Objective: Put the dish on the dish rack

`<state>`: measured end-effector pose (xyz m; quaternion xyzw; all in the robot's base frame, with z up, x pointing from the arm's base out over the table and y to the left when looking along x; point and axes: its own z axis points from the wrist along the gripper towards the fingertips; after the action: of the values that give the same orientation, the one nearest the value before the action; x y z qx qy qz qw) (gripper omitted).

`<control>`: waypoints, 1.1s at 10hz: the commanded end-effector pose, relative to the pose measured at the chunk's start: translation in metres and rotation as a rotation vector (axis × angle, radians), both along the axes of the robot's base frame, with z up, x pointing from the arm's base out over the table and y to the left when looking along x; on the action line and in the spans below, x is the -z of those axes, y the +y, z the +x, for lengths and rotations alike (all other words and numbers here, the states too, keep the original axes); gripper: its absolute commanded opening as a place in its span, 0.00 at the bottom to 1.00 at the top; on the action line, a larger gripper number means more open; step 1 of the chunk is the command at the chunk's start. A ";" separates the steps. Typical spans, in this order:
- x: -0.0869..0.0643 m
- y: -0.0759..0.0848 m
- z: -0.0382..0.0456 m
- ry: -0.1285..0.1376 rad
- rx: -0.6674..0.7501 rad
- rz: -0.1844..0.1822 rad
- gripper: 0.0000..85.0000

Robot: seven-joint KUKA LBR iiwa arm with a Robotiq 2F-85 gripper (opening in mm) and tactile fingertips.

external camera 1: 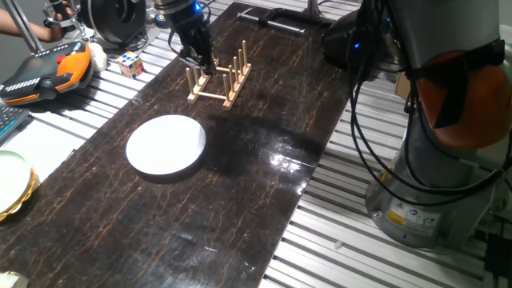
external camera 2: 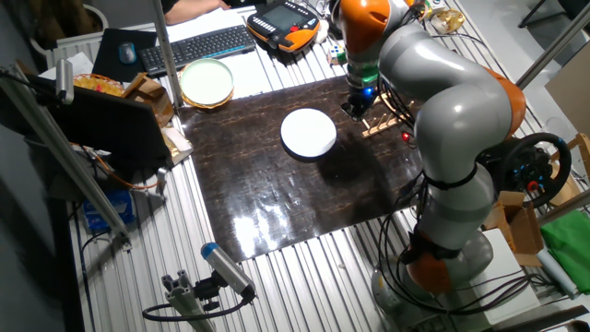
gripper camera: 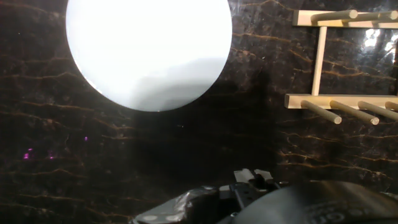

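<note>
The dish (external camera 1: 166,145) is a plain white round plate lying flat on the dark marble-patterned table (external camera 1: 264,200), left of centre. It also shows as the dish (external camera 2: 308,133) and fills the top of the hand view as the dish (gripper camera: 149,53). The dish rack (external camera 1: 220,78), small and of light wood with upright pegs, stands at the far end with nothing in it, also seen as the dish rack (external camera 2: 383,122) and the dish rack (gripper camera: 336,62). My gripper (external camera 1: 202,62) hovers at the rack's left side, apart from the dish. Its fingers are shut.
A pale plate with a yellow edge (external camera 1: 8,180) sits off the table's left side. A Rubik's cube (external camera 1: 131,63) and an orange-black pendant (external camera 1: 44,72) lie on the slatted bench. The arm's base (external camera 1: 432,160) and its cables stand to the right.
</note>
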<state>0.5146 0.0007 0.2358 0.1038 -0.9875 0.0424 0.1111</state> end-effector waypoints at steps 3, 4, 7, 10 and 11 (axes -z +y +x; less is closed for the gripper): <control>0.000 0.000 0.0000 0.002 0.000 0.000 0.03; 0.000 0.000 0.0000 0.005 0.002 0.000 0.03; 0.000 0.000 0.0000 -0.027 0.017 0.041 0.02; 0.000 0.000 0.0000 -0.089 0.169 0.145 0.02; 0.000 0.000 0.0000 -0.108 0.186 0.133 0.02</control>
<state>0.5144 0.0003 0.2353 0.0234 -0.9979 -0.0250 0.0546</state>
